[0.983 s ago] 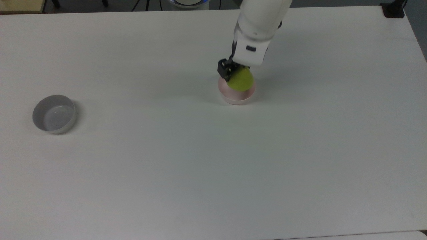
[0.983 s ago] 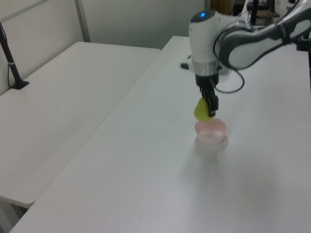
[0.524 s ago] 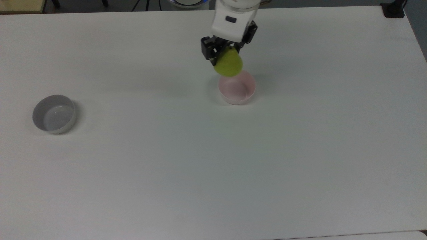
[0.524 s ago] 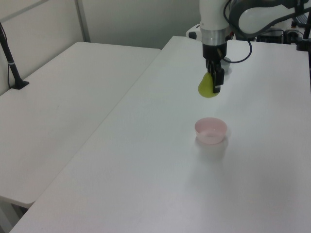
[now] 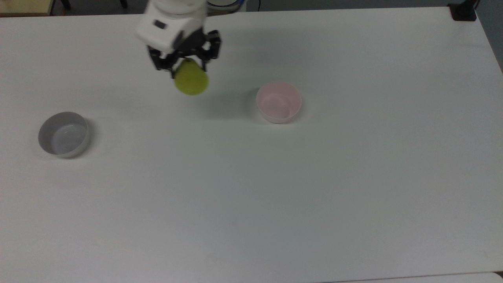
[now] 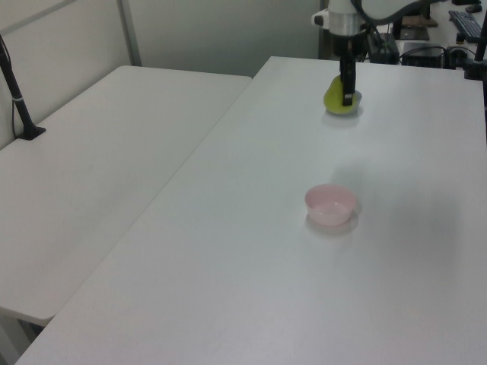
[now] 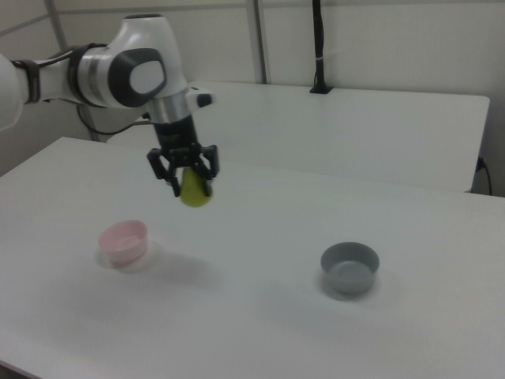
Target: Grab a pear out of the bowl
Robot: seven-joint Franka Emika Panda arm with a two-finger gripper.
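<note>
While the single pincer (image 5: 184, 65) hangs in the upper left-centre of the top view, it is clamped on the one pear (image 5: 191, 79), a yellow-green fruit held clear of the counter (image 5: 275, 196). The black fingers (image 5: 159, 63) close in on the pear's top and the fat rounded end hangs below them. In the right view the pincer (image 7: 186, 175) sits in the upper left part of the frame with the pear (image 7: 193, 190) in mid-air, above and to the right of the pink bowl (image 7: 124, 241). In the left view the pincer (image 6: 347, 84) is at the top centre-right, and the pear (image 6: 340, 99) hangs at the far end of the counter (image 6: 251, 266).

I count two bowls. The pale pink bowl (image 5: 279, 102) stands upright and empty just right of centre in the upper half of the top view, well apart from the pear; in the left view it (image 6: 330, 204) sits near the middle of the frame. The grey bowl (image 5: 63, 134) stands at the left edge of the top view, also empty, and in the right view it (image 7: 349, 267) is right of centre, well apart from the pink one.

There is one white robot arm (image 7: 118, 75). A second white table (image 6: 91, 175) stands beside the counter, filling the left of the left view.
</note>
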